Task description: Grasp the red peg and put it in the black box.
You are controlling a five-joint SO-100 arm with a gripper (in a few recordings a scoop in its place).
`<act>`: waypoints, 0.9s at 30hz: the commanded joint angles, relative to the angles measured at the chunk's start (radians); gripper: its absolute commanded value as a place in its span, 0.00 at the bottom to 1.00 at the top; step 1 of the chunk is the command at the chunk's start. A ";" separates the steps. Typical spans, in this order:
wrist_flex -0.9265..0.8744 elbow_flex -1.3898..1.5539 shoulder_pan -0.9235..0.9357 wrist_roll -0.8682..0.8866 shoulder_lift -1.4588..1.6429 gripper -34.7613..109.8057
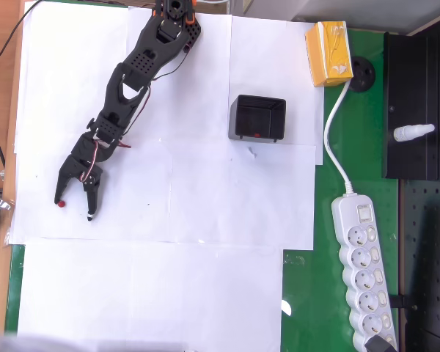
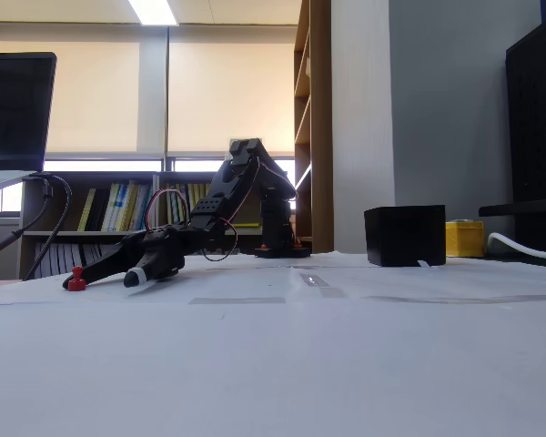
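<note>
The red peg [image 1: 61, 202] stands on the white paper at the left, a tiny red piece with a round head in the fixed view [image 2: 75, 279]. My black gripper [image 1: 75, 207] lies low over the paper and is open. Its left fingertip is right at the peg, and I cannot tell if they touch. The white-tipped other finger [image 1: 91, 214] is apart from it. In the fixed view the gripper [image 2: 109, 277] rests near the table surface just right of the peg. The black box [image 1: 257, 118] sits far to the right, its hollow up, with a small red spot inside; it also shows side-on [image 2: 405, 235].
A yellow carton [image 1: 328, 53] lies beyond the box, with a white cable leading to a power strip [image 1: 363, 271] on the green mat at the right. A large black panel [image 1: 418, 103] stands at the far right. The table's wooden edge [image 1: 7, 147] is close to the gripper.
</note>
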State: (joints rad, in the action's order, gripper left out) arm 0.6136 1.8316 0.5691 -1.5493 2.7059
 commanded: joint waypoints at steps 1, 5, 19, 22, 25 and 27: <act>0.028 0.012 0.015 -0.008 -0.021 0.50; 0.028 0.003 0.023 -0.009 -0.021 0.48; 0.028 -0.020 0.034 -0.014 -0.028 0.36; 0.028 -0.018 0.034 -0.014 -0.026 0.36; 0.028 -0.011 0.034 -0.014 -0.025 0.36; 0.028 0.000 0.034 -0.014 -0.025 0.36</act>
State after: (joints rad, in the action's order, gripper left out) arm 0.6366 1.8040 0.5844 -1.5493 2.7059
